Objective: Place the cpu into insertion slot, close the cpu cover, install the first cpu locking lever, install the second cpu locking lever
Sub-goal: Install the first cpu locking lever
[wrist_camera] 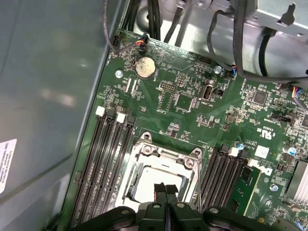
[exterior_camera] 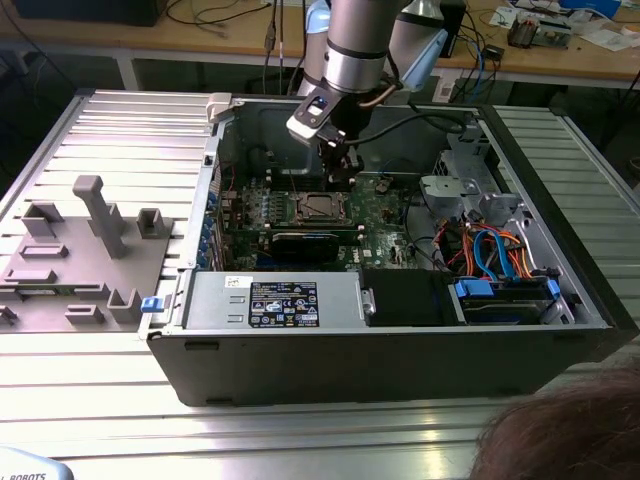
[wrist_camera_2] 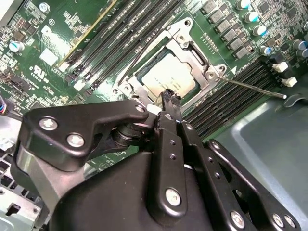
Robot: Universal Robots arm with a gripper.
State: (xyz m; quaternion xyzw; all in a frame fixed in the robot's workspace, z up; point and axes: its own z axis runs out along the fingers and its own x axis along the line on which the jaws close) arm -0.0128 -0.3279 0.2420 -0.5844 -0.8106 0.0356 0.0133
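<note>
The cpu [wrist_camera_2: 166, 79] [wrist_camera: 156, 175] lies in the insertion slot [exterior_camera: 318, 207], its silver-grey top showing through the cut-out of the cpu cover [wrist_camera_2: 192, 50] [wrist_camera: 166, 154]. The cover lies flat over it. One thin locking lever [wrist_camera_2: 250, 86] sticks out sideways over the memory slots. A second lever [wrist_camera_2: 137, 55] runs along the opposite side of the socket. My gripper [wrist_camera_2: 168, 96] [wrist_camera: 165, 188] [exterior_camera: 340, 165] hovers just above the socket's edge, fingers pressed together with nothing seen between them.
Rows of memory slots [wrist_camera: 108, 159] flank the socket. A black expansion card [exterior_camera: 305, 243] and the power supply [exterior_camera: 275, 300] lie nearer the case front. Cables and a drive cage [exterior_camera: 490, 250] fill the exterior view's right. A grey fixture [exterior_camera: 95, 240] sits outside the case, and a person's hair [exterior_camera: 560, 440] is nearby.
</note>
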